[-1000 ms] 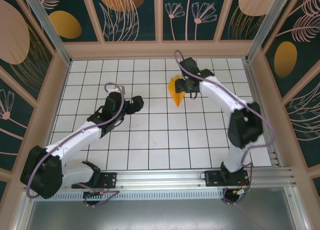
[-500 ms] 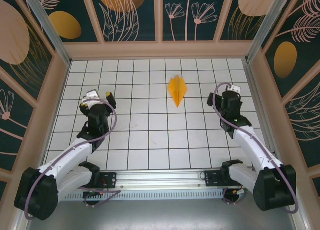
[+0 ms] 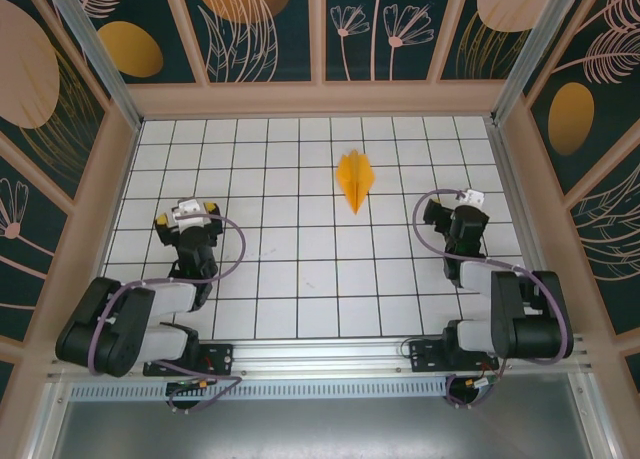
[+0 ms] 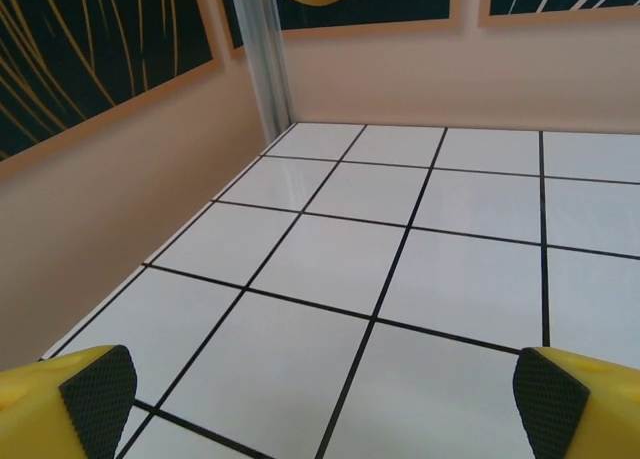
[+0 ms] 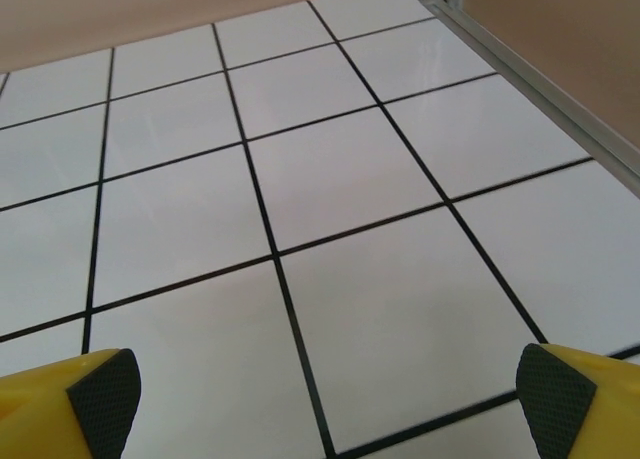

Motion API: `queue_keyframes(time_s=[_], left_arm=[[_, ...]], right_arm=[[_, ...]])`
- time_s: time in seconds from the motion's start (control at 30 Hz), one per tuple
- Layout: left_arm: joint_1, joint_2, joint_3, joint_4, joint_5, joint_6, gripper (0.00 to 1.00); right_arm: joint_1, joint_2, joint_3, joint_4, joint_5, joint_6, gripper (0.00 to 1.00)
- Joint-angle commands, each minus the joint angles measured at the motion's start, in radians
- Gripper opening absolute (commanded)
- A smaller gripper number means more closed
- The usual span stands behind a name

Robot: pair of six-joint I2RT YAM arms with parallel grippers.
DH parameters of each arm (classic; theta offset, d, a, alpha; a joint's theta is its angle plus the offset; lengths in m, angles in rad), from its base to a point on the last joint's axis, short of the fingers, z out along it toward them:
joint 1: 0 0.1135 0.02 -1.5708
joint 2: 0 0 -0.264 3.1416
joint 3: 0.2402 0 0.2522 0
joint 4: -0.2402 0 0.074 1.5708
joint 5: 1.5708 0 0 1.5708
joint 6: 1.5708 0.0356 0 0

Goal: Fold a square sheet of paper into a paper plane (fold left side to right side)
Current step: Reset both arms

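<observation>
The paper plane (image 3: 354,179), a narrow orange-yellow dart folded from the sheet, lies flat on the white grid table (image 3: 300,279) at the far middle, its sharp tip pointing toward the near edge. Nothing touches it. My left gripper (image 3: 188,217) is drawn back at the middle left, far from the plane. In the left wrist view this gripper (image 4: 325,404) is open, its black pads (image 4: 98,397) wide apart over bare tiles. My right gripper (image 3: 455,207) is drawn back at the middle right. Seen in the right wrist view, it (image 5: 325,399) is open with nothing between its pads (image 5: 550,399).
Beige walls (image 3: 320,99) with dark patterned panels enclose the table on three sides. A metal corner post (image 4: 262,59) stands ahead of the left gripper. A metal rail (image 5: 540,89) runs along the table's right edge. Both arms sit folded near their bases.
The right gripper opened and left the paper plane, then pulled back to the middle right. The left arm also drew back to the middle left. The plane stayed where it lay.
</observation>
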Motion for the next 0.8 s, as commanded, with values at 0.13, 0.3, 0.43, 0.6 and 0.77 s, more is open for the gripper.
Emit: queue_keyframes(time_s=[0.13, 0.3, 0.43, 0.6, 0.77], left_arm=[[0.091, 0.128, -0.018, 0.334, 0.245, 0.051, 0.99], [0.177, 0.183, -0.045, 0.417, 0.307, -0.04, 0.99], [0.182, 0.203, 0.019, 0.316, 0.309, -0.046, 0.99], [0.216, 0.2, 0.041, 0.271, 0.313, -0.088, 0.99], [0.215, 0.198, 0.035, 0.28, 0.312, -0.084, 0.99]], right_arm=[[-0.004, 0.095, -0.026, 0.362, -0.122, -0.096, 0.99], [-0.032, 0.172, -0.031, 0.437, -0.183, -0.089, 0.99], [-0.063, 0.203, -0.067, 0.529, -0.226, -0.065, 0.99], [-0.064, 0.202, -0.063, 0.519, -0.224, -0.065, 0.99], [-0.046, 0.203, -0.06, 0.515, -0.198, -0.077, 0.99]])
